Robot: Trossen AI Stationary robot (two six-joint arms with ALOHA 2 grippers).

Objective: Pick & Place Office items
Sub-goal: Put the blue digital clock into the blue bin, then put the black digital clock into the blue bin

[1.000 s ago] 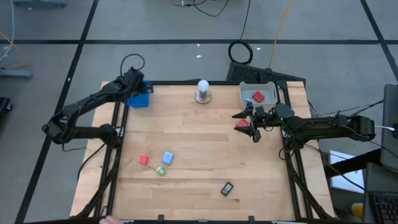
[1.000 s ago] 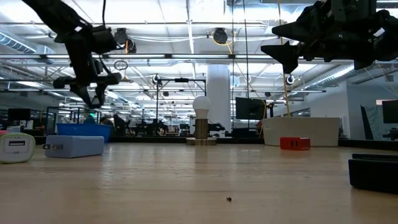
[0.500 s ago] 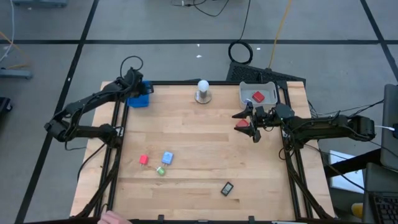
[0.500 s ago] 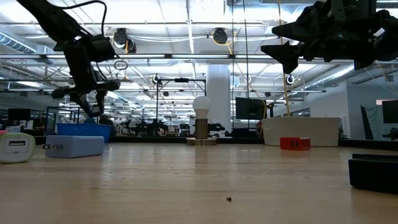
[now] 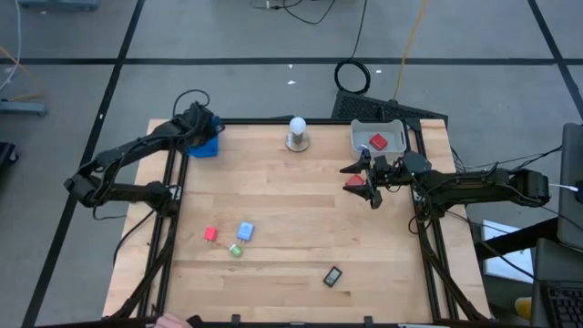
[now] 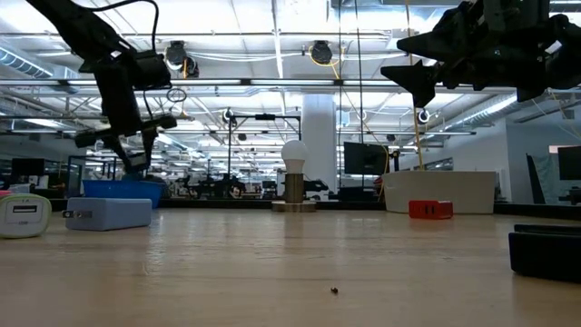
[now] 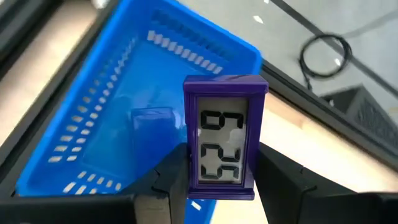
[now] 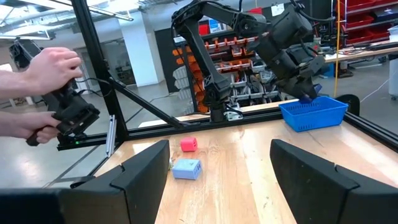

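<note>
A purple digital clock (image 7: 225, 137) is being gripped between the left gripper (image 7: 217, 186) fingers above the blue tray (image 7: 87, 134); release into it is judged next. The right gripper (image 5: 369, 179) is being held empty, half open, beside the grey tray (image 5: 393, 127).

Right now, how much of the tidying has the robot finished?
Partly done: a red block already lies in the grey tray. In hand: the left gripper holds a purple digital clock over the blue basket. Left: red cube, light-blue block, green bit, dark piece.
</note>
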